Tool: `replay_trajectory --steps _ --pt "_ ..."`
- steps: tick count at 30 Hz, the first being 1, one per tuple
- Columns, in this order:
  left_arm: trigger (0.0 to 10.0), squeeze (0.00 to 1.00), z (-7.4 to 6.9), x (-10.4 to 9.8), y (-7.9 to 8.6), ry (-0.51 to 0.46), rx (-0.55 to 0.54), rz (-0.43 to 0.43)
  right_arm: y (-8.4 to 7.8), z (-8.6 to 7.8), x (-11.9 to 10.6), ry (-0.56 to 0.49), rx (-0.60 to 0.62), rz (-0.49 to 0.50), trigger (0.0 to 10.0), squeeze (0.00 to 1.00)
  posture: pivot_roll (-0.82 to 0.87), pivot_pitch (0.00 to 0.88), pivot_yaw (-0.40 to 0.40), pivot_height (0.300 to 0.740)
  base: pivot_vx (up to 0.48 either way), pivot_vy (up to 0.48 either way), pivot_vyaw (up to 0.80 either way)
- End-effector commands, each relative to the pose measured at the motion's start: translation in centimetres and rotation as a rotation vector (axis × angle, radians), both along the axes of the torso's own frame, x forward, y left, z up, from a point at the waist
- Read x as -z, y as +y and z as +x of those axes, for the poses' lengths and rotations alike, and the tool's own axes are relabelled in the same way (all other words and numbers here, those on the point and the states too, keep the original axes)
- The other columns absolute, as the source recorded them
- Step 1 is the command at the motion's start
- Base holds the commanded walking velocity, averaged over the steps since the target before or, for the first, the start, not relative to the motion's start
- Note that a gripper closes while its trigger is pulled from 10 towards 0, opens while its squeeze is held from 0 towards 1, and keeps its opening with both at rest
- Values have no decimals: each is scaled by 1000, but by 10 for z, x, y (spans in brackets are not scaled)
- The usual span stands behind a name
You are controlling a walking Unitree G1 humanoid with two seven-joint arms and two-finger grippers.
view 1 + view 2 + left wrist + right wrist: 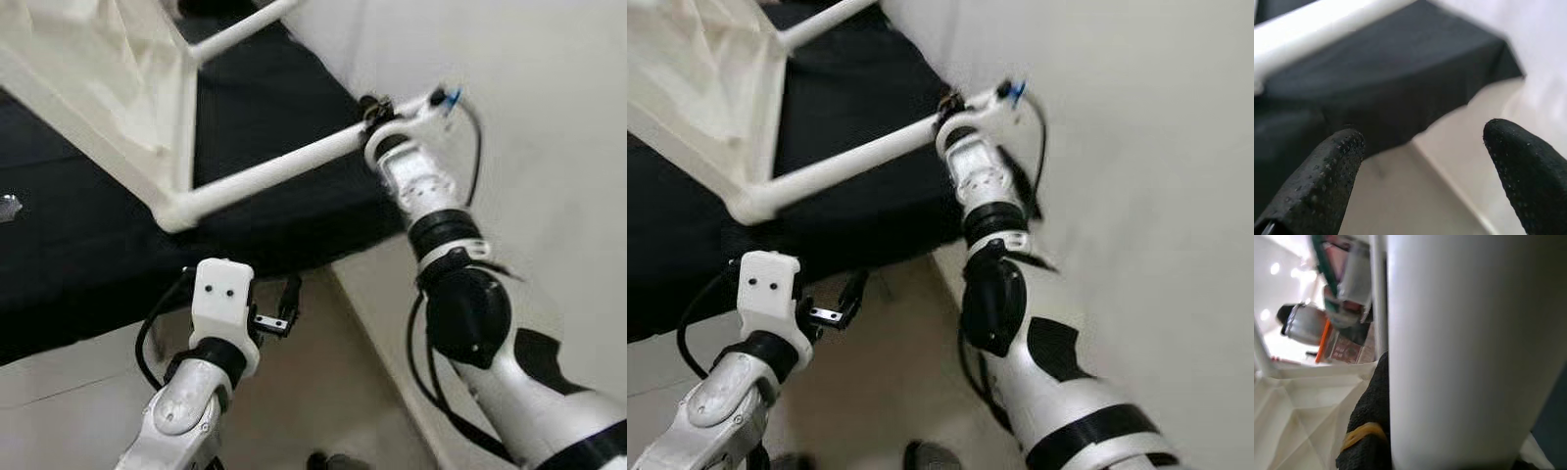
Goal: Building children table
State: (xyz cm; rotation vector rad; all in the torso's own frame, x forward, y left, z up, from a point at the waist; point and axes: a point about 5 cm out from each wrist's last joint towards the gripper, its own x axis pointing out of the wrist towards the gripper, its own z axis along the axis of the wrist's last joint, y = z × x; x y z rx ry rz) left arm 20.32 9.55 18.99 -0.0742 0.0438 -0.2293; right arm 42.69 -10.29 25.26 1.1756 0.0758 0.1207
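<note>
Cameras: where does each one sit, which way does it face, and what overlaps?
Left eye view: head, looking down at the white table leg over the black mat; both arms show, right gripper on the leg.
Right eye view: same scene, shifted sideways.
Left wrist view: along the open left gripper toward the mat's edge and pale floor.
Right wrist view: pressed against the leg, one finger beside it.
Shared: leg and mat.

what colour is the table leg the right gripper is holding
White; the table leg shows best in the left eye view.
</note>
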Motion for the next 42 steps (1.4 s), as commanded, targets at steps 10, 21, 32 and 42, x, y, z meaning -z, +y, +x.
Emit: replay_trajectory --steps 10,21,32,42 --pt "10000 0 -8 -4 -5 32 21 4 66 -12 12 62 -214 8 10000 0 127 320 -119 740 0 0 0" --pt "10000 0 -8 -8 -6 30 14 5 82 -14 -6 6 -258 72 10000 1000 132 317 -129 740 0 0 0" --pt "10000 0 -8 -10 -8 30 17 7 96 -17 -17 -37 -293 74 10000 0 124 314 -135 740 0 0 0" --pt "10000 0 -6 -7 -10 36 22 10 68 -8 -26 -41 -216 18 10000 0 93 303 -142 740 0 0 0"
